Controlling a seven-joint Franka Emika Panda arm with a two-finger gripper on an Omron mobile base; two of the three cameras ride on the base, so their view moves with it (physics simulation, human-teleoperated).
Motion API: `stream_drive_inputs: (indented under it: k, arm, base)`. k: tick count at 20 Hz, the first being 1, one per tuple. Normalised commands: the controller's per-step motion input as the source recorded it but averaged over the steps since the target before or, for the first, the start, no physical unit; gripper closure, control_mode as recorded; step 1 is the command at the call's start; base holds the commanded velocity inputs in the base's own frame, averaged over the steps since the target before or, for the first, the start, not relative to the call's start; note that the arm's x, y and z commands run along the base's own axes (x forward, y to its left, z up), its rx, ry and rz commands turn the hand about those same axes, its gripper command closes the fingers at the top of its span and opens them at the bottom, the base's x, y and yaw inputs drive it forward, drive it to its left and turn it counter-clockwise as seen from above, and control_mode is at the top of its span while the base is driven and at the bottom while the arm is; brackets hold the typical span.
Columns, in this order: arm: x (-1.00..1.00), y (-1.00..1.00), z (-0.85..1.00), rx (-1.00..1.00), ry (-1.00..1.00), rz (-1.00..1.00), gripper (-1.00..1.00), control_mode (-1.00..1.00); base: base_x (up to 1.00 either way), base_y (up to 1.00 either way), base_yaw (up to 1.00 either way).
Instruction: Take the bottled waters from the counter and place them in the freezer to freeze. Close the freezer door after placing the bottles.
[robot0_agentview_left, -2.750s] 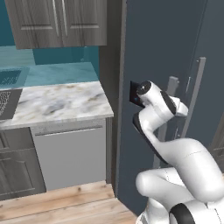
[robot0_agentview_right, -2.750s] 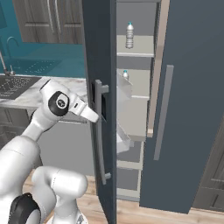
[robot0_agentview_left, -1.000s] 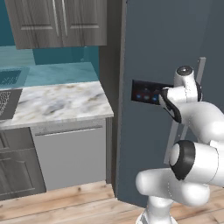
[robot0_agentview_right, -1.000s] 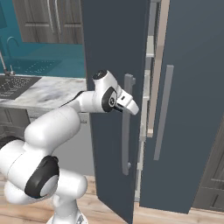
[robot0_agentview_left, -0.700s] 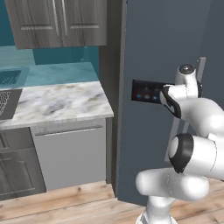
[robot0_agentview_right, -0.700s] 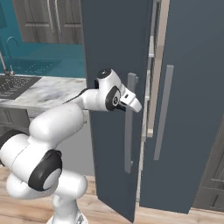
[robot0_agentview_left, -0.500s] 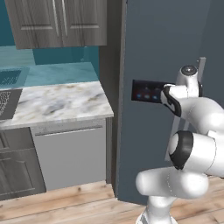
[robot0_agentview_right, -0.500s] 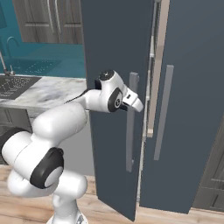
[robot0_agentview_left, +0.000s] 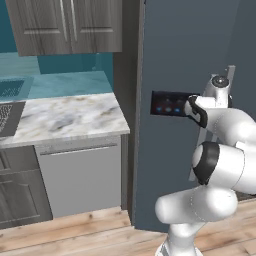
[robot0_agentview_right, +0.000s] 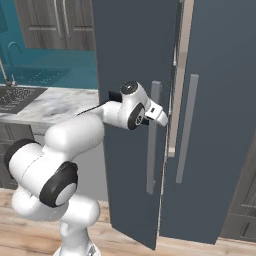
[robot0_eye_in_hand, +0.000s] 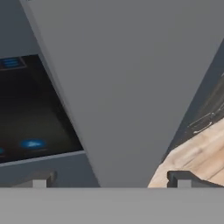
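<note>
The marble table is lying bare of bottles, so they are probably sitting inside the freezer already, though its inside is hidden. Only closing is remaining: the freezer door is standing slightly ajar, far narrower than moments earlier. The end effector is pressing by the bar handle, fingers spread, grasping nothing.

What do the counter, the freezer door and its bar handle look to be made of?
Counter: polished marble or imitation, white-grey with brown veins. Freezer door: smooth matte panel, dark blue-grey, perhaps painted metal; no grain shows. Bar handle: plain grey, likely brushed metal, though the render leaves it open.
</note>
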Motion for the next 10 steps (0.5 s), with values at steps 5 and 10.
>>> stream_drive_inputs:
  k: [5, 10]
  arm:
    - [0.21, -0.21, 0.0, 0.0, 0.0, 0.09, -1.0, -1.0]
    - [0.21, -0.15, 0.0, 0.0, 0.0, 0.07, -1.0, -1.0]
  base:
    - [0.0, 0.0, 0.0]
    - [0.0, 0.0, 0.0]
